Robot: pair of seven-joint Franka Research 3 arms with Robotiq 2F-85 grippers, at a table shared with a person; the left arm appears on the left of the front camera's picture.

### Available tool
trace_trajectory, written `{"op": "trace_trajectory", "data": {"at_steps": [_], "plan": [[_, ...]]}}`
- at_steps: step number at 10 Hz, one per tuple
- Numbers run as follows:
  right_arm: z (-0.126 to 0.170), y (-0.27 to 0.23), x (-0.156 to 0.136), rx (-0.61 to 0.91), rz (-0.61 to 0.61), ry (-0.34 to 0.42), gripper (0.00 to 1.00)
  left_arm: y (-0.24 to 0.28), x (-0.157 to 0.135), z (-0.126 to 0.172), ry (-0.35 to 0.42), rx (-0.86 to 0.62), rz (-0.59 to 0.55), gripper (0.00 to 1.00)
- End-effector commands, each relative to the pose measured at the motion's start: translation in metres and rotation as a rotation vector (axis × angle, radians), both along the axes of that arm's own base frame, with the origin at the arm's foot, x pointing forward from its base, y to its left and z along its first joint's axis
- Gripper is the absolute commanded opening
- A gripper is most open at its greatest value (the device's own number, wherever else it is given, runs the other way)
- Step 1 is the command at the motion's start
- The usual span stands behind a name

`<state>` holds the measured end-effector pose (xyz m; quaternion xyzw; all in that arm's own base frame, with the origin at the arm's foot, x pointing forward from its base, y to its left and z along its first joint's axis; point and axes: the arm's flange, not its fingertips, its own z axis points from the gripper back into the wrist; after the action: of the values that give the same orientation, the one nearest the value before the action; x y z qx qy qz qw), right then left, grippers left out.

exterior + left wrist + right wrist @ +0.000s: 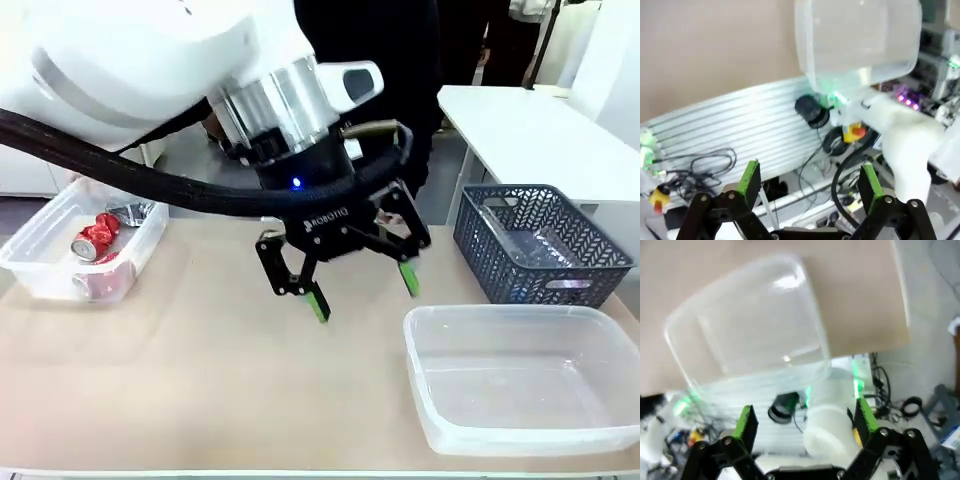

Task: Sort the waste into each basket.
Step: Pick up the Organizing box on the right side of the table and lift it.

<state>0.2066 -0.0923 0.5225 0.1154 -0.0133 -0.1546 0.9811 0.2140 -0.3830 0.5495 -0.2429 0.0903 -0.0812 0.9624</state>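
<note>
The left gripper (364, 294) hangs above the beige table (200, 380), jaws apart and empty. The right gripper (805, 416) is likewise spread, holding nothing. Crushed red and silver metal cans (97, 240) lie in the clear plastic rectangular tub (45, 278) at far left. A second clear plastic tub (520, 440) sits near right, just in front of a dark grey lattice basket (500, 250).

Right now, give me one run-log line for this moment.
left gripper: open, empty, over table | right gripper: open, empty | left tub: red cans | right tub: empty
</note>
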Motion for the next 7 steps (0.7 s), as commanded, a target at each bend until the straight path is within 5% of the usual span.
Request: {"op": "trace_trajectory", "data": {"at_steps": [1,4,5,7], "plan": [[0.009,0.010,-0.001,-0.001,0.070,0.034,1.00,0.014,0.012,0.011,-0.040,-0.026,0.044,1.00],[0.000,0.003,0.000,-0.005,0.012,0.011,1.00,0.002,0.007,0.001,-0.001,-0.012,0.012,1.00],[-0.021,0.012,0.018,-0.007,0.108,0.010,1.00,-0.016,-0.006,-0.016,-0.089,0.055,0.093,1.00],[-0.061,0.017,0.030,-0.035,0.183,0.032,1.00,-0.055,-0.032,-0.048,-0.148,0.101,0.128,1.00]]}}
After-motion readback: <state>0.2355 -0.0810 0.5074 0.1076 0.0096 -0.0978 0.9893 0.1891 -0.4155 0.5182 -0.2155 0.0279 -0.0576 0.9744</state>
